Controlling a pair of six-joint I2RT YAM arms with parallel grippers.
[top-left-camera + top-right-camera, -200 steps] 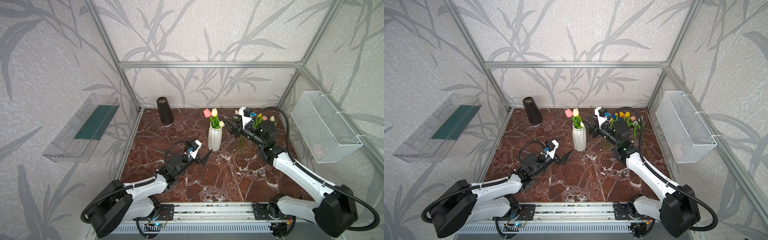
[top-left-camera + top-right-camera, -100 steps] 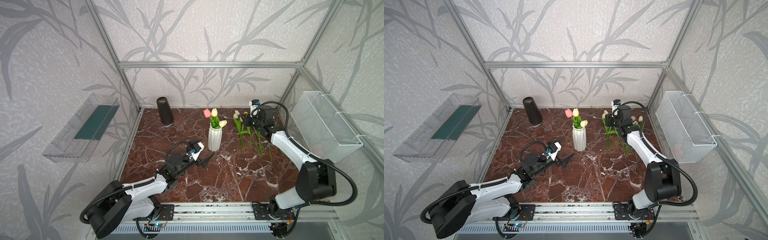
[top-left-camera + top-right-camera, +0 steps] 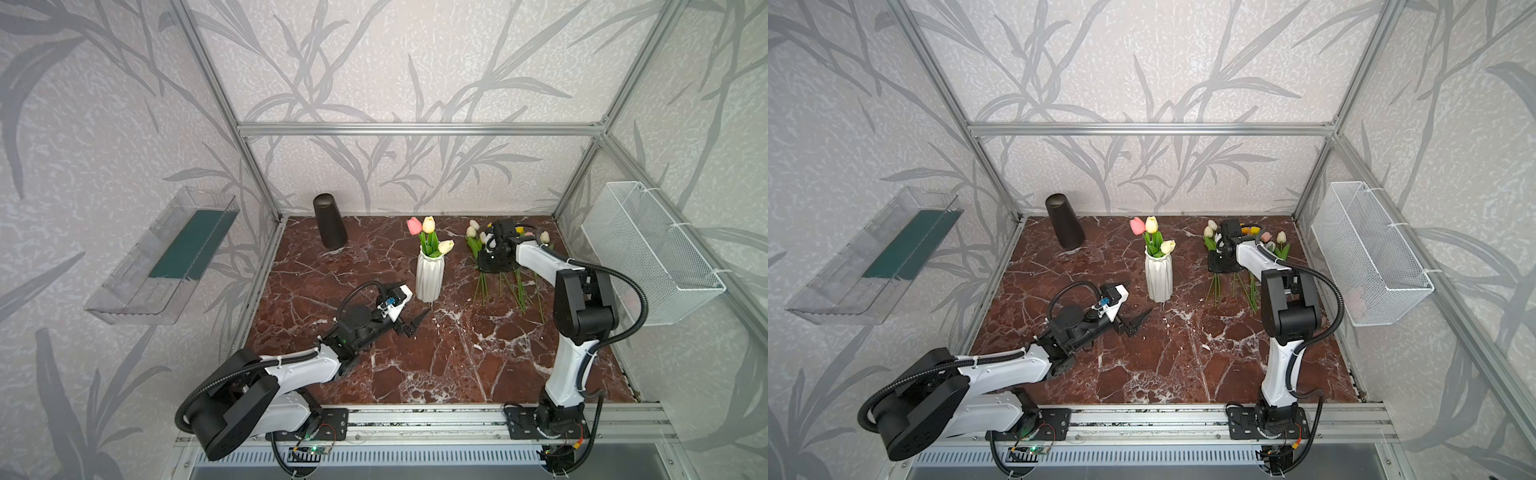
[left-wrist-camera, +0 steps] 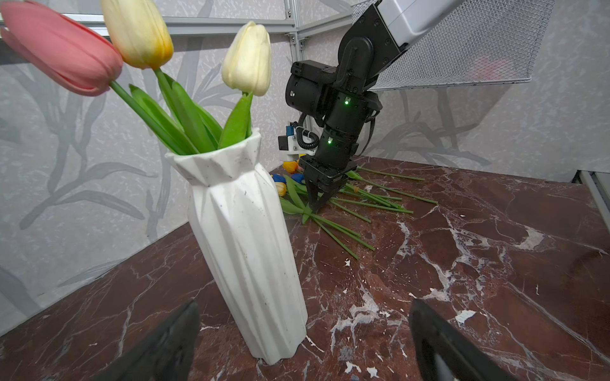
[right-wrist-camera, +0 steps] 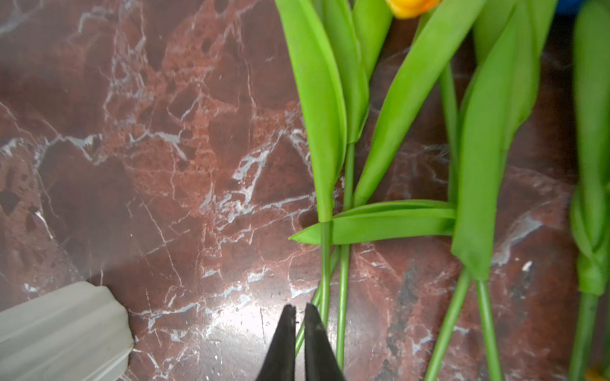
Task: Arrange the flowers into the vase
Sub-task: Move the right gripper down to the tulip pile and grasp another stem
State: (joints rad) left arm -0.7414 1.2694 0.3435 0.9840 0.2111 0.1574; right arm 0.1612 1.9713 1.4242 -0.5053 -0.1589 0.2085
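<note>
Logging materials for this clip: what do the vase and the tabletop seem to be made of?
Vase looks like matte white ceramic or plaster, with folded facets and small dark specks. Tabletop: glossy red-brown marble pattern with white veins; chipped white flecks suggest a printed surface, not stone.

1. A white faceted vase (image 4: 244,250) stands upright on the red marble desk (image 4: 478,264).
2. It holds a pink tulip (image 4: 62,52), a yellow tulip (image 4: 138,33) and a cream tulip (image 4: 247,56).
3. The left gripper (image 4: 305,301) shows two black fingers (image 4: 165,343) spread wide, with the vase's foot between them.
4. Beyond the vase, the right gripper (image 4: 315,204) points down with its jaws nearly together. Its tips are at the stems of the loose flowers (image 4: 369,201) lying on the desk. Whether it grips one is unclear.
5. A wire basket (image 4: 462,43) hangs behind.
</note>
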